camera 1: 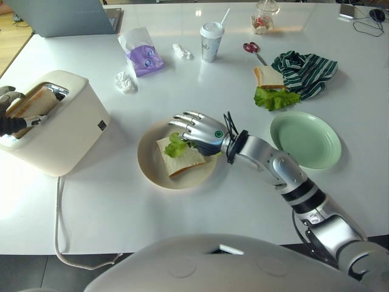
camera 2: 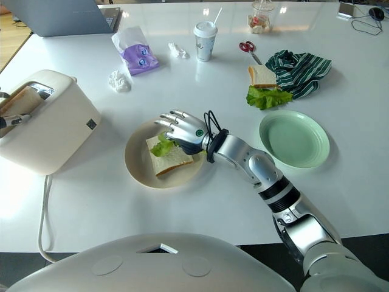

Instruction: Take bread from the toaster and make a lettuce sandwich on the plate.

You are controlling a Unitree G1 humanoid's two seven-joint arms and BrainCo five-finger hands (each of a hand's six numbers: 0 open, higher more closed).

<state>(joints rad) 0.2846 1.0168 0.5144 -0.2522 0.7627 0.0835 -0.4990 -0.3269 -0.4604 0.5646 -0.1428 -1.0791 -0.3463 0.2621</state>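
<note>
Over the round cream plate (camera 1: 148,170), the right hand (camera 1: 197,129) is open above a green lettuce leaf (camera 1: 175,146) on the square slice of white bread (camera 1: 185,161) lying on that plate. Much of the leaf is tucked under the hand and hard to see. Far left of the cream plate stands the boxy cream toaster (camera 1: 67,128), with a browned slice of toast (camera 1: 35,103) poking from its slot. The left hand (camera 1: 9,115) is at that slot, cut off by the frame edge; whether it grips anything, I cannot tell. Right of the cream plate sits a pale green round plate (camera 1: 307,140). Farther back on that side, a second bread slice (camera 1: 267,76) touches loose lettuce (camera 1: 276,98), beside a crumpled green-striped cloth (camera 1: 307,70).
</note>
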